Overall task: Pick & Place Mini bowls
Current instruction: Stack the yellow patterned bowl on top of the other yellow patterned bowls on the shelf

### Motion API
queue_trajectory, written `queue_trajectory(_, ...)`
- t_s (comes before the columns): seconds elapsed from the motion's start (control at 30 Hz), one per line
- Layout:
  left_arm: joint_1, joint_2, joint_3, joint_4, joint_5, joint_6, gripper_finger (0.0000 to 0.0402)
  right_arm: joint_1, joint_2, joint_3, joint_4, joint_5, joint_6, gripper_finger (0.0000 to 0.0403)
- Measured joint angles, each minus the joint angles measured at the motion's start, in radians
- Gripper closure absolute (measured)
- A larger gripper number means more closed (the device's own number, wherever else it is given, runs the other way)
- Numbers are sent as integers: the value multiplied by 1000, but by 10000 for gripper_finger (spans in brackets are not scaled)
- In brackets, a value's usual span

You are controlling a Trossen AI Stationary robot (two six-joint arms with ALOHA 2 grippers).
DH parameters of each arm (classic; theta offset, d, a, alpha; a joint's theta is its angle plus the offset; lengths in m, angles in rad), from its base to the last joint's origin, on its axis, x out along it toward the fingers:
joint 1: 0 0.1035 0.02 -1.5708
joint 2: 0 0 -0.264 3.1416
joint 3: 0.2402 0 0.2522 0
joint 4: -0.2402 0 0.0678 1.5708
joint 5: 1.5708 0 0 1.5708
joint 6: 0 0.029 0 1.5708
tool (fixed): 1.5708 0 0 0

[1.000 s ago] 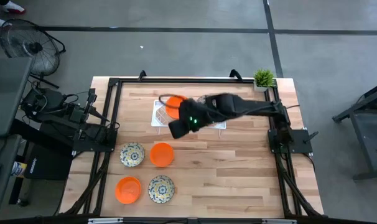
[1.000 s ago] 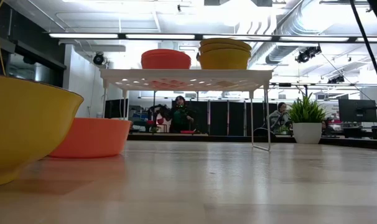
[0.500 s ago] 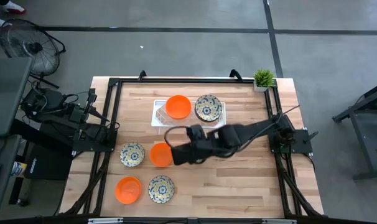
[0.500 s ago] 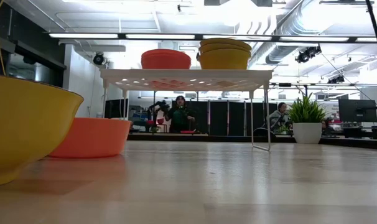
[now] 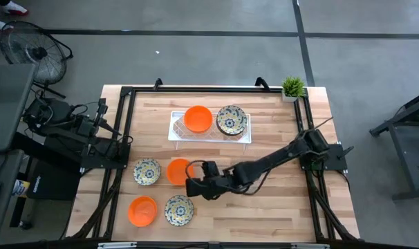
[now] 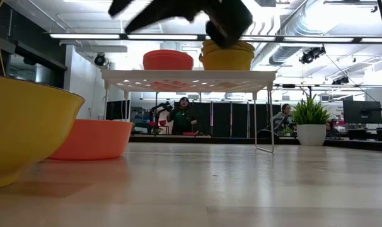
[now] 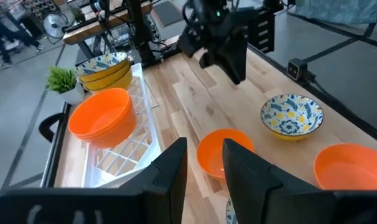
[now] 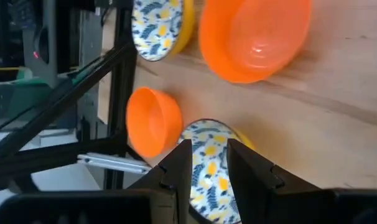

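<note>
Moved off tray (image 5: 178, 133) w/ stacked mini bowls (image 5: 198, 118), right gripper (image 5: 192, 187) nears table bowls, fingers slightly apart, empty.

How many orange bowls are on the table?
3 spots with orange bowls: an orange stack on the white tray at the far side, one on the wood mid-left, one near the front-left corner. The stack may hide more bowls underneath.
</note>
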Motion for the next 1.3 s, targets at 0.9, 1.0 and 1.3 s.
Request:
queue_trajectory(0.9,0,62,-306,-155,-12,-459,302,158,-100,-113,-570,-25,279,314)
queue_trajectory(1.0,0,115,-331,-156,-11,-499,302,163,-141,-113,-651,-11,270,314)
queue_trajectory(1.3,0,287,-393,-86,-14,-500,302,165,-245,-131,-795,43,201,314)
